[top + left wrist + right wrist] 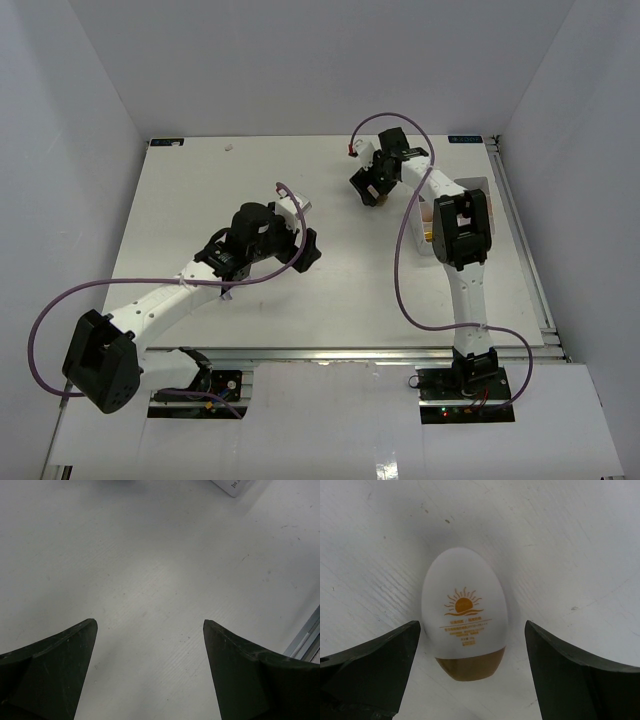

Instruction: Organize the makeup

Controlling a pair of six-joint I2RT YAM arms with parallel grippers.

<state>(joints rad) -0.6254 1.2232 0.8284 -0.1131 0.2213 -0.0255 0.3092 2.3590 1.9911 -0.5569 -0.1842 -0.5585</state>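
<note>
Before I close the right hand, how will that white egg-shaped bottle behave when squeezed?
The white egg-shaped bottle looks like smooth, hard plastic, so it is probably stiff but slippery. Its rounded, tapering sides could let it squirt out of the open right hand, or rock and roll if nudged. As plastic, it is likely light for its size.

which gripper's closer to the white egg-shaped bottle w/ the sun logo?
Right. The right gripper is open around the white egg-shaped bottle, a finger on each side. The left gripper is open over the table, off to the left.
</note>
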